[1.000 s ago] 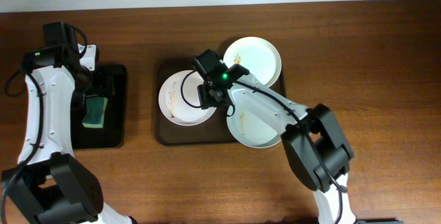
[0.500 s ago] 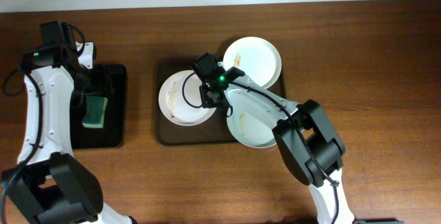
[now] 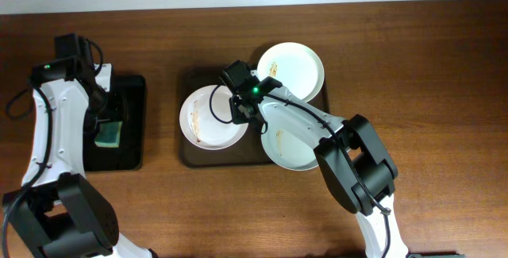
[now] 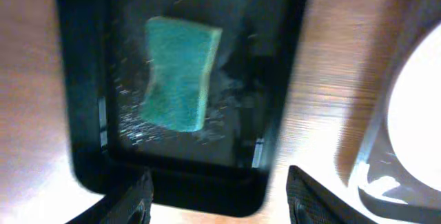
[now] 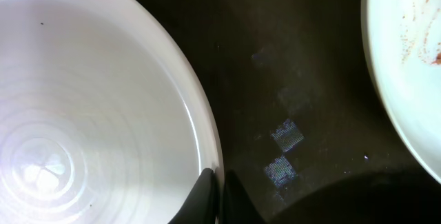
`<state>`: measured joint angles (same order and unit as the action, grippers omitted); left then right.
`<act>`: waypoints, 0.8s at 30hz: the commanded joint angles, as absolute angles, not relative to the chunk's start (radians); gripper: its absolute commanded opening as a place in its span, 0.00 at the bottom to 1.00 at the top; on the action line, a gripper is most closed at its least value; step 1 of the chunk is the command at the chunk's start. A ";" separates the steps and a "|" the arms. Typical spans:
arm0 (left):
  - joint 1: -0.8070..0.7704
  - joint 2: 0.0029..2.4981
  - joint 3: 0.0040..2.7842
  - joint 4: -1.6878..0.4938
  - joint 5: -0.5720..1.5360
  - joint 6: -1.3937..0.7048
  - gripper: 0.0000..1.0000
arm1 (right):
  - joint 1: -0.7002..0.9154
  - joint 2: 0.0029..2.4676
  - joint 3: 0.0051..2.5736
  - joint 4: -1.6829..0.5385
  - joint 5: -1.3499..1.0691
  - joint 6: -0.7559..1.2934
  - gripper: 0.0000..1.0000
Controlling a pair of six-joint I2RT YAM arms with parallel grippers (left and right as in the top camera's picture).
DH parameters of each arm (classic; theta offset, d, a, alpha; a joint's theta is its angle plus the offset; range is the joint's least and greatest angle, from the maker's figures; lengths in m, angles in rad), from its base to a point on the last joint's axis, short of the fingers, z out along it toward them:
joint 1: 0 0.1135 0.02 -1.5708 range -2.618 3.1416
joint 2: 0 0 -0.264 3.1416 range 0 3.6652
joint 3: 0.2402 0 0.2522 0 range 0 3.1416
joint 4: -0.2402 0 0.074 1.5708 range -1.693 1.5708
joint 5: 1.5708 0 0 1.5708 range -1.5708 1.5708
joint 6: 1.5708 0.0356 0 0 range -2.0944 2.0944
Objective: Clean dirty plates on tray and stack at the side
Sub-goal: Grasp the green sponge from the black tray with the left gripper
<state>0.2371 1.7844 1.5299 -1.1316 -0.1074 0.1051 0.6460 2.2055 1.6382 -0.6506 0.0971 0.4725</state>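
Three dirty plates lie on the dark brown tray [image 3: 190, 155]: a left plate [image 3: 205, 119] with brown smears, a far plate [image 3: 294, 67], and a near plate [image 3: 290, 148] partly under my right arm. My right gripper [image 3: 240, 115] is shut on the left plate's right rim. In the right wrist view both fingers [image 5: 205, 195] pinch that rim from either side of the plate [image 5: 89, 107]. A second plate [image 5: 406, 65] with brown specks shows at the right edge there. My left gripper [image 4: 220, 203] is open above the black tray's middle, holding nothing.
A green sponge [image 4: 179, 72] lies in a glossy black tray [image 4: 83, 114], wet with droplets, at the table's left [image 3: 131, 143]. In the left wrist view the brown tray's corner and a white plate [image 4: 420, 114] show at the right. Bare wood surrounds both trays.
My right gripper has shut on the left plate's rim, and that plate has slid slightly left. My left arm has moved nearer over the black tray, now partly covering the sponge, its fingers narrowing a little.
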 commanded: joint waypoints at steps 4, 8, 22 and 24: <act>0.299 1.847 1.505 -1.075 -0.229 0.101 0.72 | 0.646 2.215 1.647 -0.664 0.117 0.473 0.04; 0.324 1.901 1.505 -1.030 -0.225 0.179 0.70 | 0.646 2.215 1.647 -0.664 0.117 0.473 0.04; 0.335 2.060 1.505 -0.971 -0.175 0.290 0.59 | 0.646 2.215 1.647 -0.663 0.118 0.473 0.04; 0.333 2.071 1.505 -0.958 -0.163 0.290 0.58 | 0.646 2.215 1.647 -0.663 0.118 0.473 0.04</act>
<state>0.3260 2.0468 1.5089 -0.9733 -0.1902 0.2668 0.6460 2.2055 1.6382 -0.6529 0.0971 0.4717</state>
